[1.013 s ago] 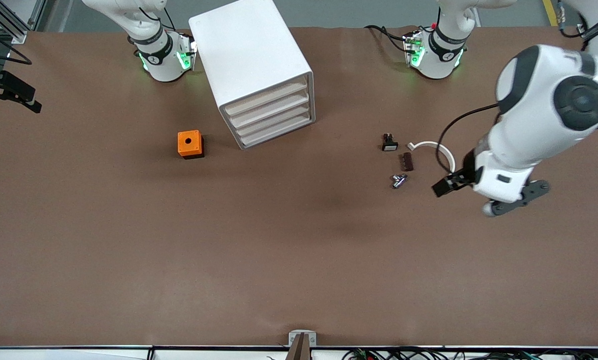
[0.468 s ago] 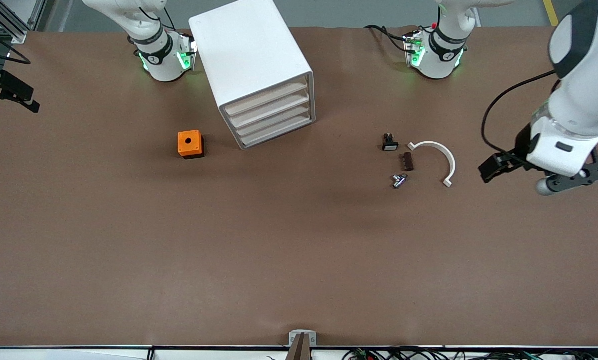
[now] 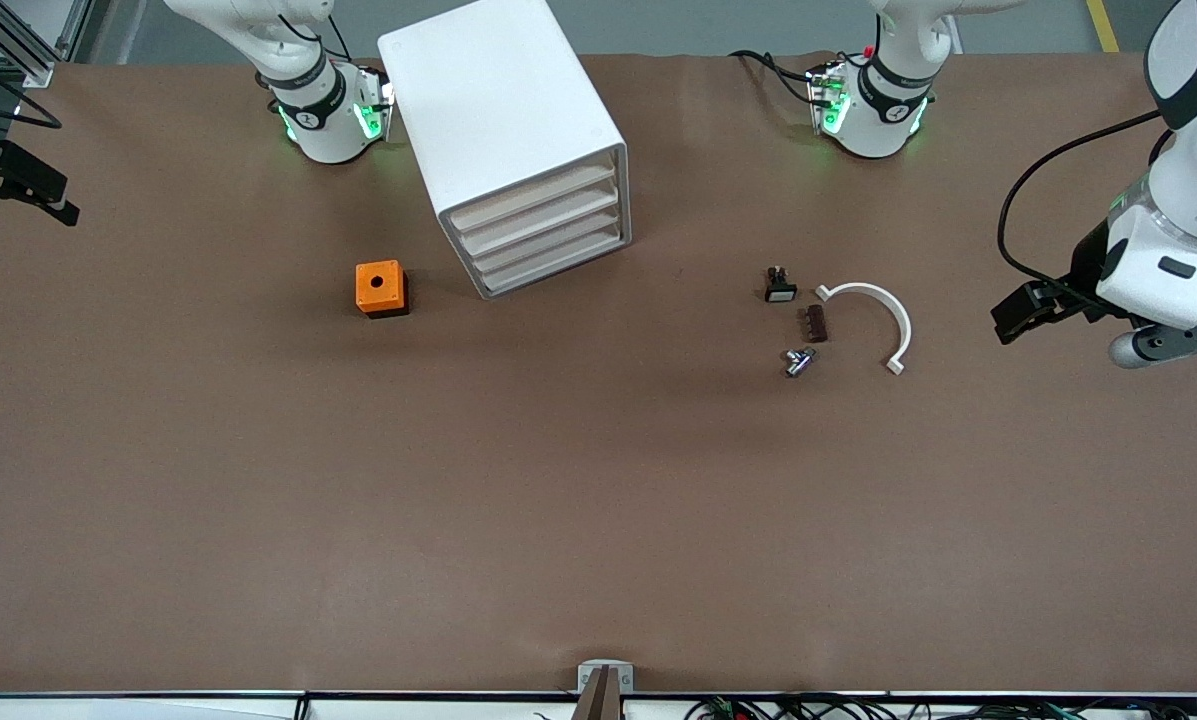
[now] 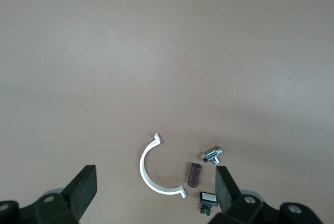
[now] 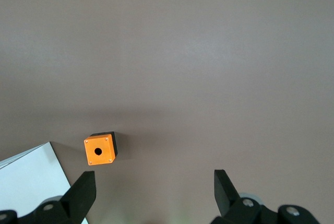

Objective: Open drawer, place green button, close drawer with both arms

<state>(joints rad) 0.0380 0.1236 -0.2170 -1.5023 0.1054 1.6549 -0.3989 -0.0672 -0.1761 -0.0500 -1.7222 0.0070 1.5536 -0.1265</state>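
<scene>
The white cabinet stands between the arm bases. Its four off-white drawers are all shut. The green-capped button is out of view. My left gripper is open and empty, in the air over bare table at the left arm's end, beside the small parts. Its wrist view looks down on those parts from high up. My right gripper is at the right arm's end of the table. It is open and empty in its wrist view, high above the table.
An orange box with a hole sits beside the cabinet, also in the right wrist view. A black-and-white switch, a brown block, a metal fitting and a white curved piece lie together toward the left arm's end.
My left gripper has swung away from the small parts toward the left arm's end of the table, still open and empty. The right gripper has barely shifted.
</scene>
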